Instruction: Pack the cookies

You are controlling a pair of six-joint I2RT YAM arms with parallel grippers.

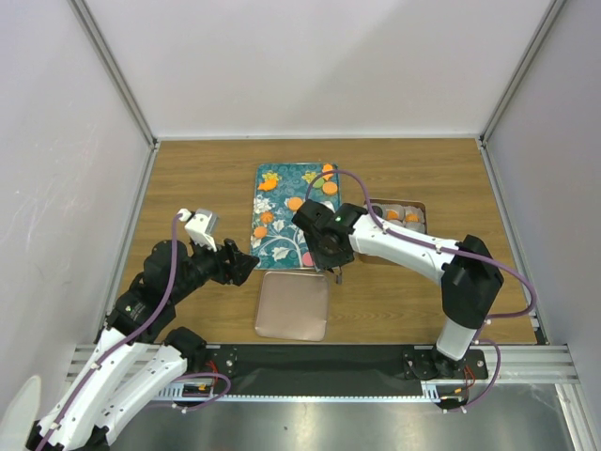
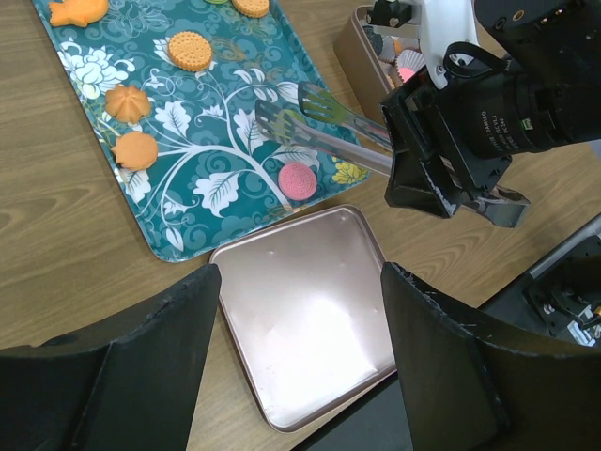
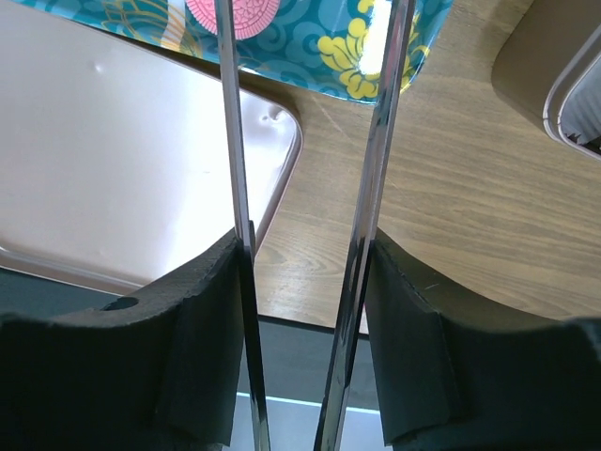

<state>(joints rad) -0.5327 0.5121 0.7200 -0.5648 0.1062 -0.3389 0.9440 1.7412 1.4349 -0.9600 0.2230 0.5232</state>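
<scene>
Several cookies lie on the teal flowered tray [image 1: 282, 202]: round orange ones [image 2: 190, 50] and a pink one [image 2: 297, 178] near its near corner. My right gripper [image 3: 305, 244] is shut on metal tongs [image 2: 319, 122], one arm pressed against each pad. The tong tips stand apart just above the tray, and the pink cookie [image 3: 246, 14] shows between the arms. My left gripper [image 2: 300, 268] hangs open and empty to the left of the rose-gold lid [image 2: 305, 310]. From above, the right gripper [image 1: 324, 249] sits at the tray's near right corner, the left gripper [image 1: 239, 263] left of the lid.
A tin box [image 1: 399, 218] with paper cups and a few orange cookies stands right of the tray. The lid [image 1: 293, 305] lies flat in front of the tray. White walls enclose the table on three sides.
</scene>
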